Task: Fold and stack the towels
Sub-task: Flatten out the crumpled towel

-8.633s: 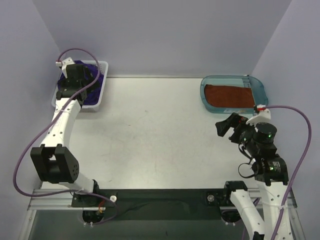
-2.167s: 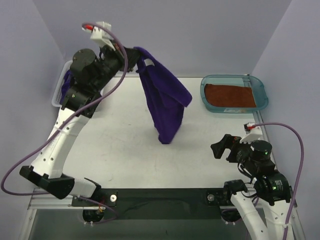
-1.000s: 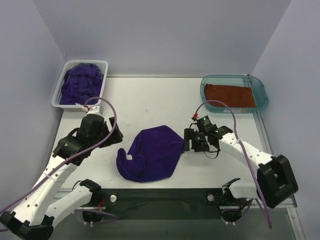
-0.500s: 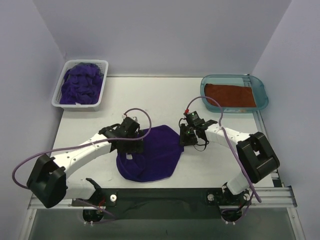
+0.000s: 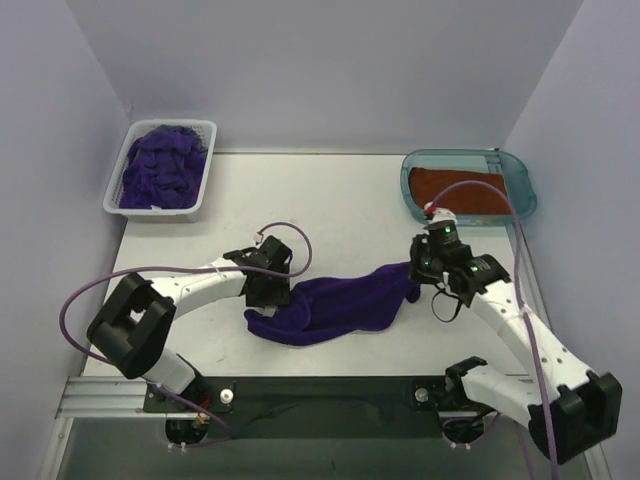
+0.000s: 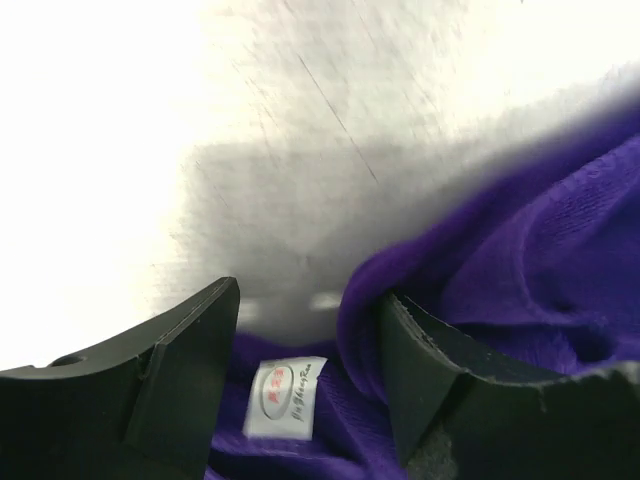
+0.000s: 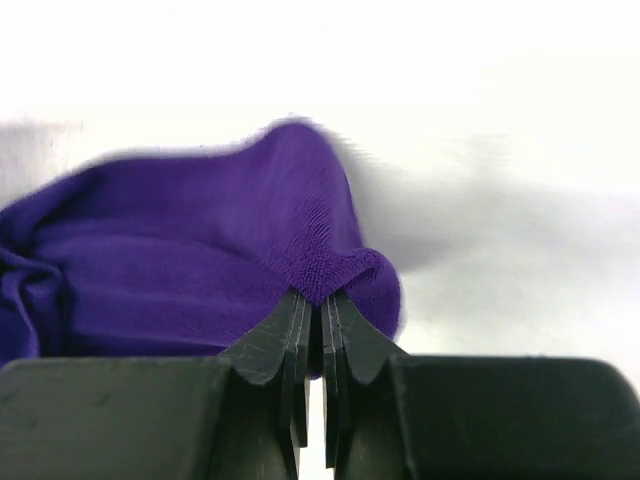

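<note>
The deep purple terry-cloth towel [image 5: 335,308] lies crumpled on the white worktop [image 5: 330,200] between the arms. It looks light, limp and easy to grip, best taken at corners or hems. The right tool [image 7: 320,300] is pressed together, pinching a fold at the towel's right end. The left tool [image 6: 310,310] stands spread astride the left edge, by the white label [image 6: 285,397].

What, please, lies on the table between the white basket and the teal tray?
Nothing: in the top view that stretch of table between the basket and the tray is bare; the purple towel lies well in front of it.
</note>
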You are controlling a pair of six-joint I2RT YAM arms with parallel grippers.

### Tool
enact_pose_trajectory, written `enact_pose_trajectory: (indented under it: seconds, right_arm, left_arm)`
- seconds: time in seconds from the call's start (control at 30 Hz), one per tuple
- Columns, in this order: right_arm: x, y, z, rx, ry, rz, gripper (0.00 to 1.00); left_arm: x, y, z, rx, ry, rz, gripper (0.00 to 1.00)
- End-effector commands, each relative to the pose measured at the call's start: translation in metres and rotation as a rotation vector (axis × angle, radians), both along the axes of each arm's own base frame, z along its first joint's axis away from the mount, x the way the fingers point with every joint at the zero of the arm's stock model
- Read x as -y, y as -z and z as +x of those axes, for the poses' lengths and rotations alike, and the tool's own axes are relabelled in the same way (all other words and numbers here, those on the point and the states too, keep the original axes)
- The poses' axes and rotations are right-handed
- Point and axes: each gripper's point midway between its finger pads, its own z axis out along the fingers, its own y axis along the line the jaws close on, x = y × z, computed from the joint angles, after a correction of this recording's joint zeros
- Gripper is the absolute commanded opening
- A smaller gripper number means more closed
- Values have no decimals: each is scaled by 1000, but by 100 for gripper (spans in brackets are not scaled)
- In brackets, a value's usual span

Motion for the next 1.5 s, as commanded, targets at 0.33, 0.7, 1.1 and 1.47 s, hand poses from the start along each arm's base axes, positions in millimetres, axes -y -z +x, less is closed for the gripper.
enact_pose_trajectory:
  seconds: [0.33,0.7,1.1,1.47]
  right_arm:
    - [89,12,-75,-53,336,-70,14]
    - [2,-47,-53,62,-111,65,58]
    - [-140,-9,-38,-95,-462,182,59]
    - [-211,38,-23,-234,-424,338,49]
  left_arm:
    - [-66,-34,31,165,-228,-64,71]
    - [2,-70,-2,192,-36,-264,83]
    - [-7,-13,-29,59,-46,-165,70]
    - [-17,-2,-44,38,-60,-170,38]
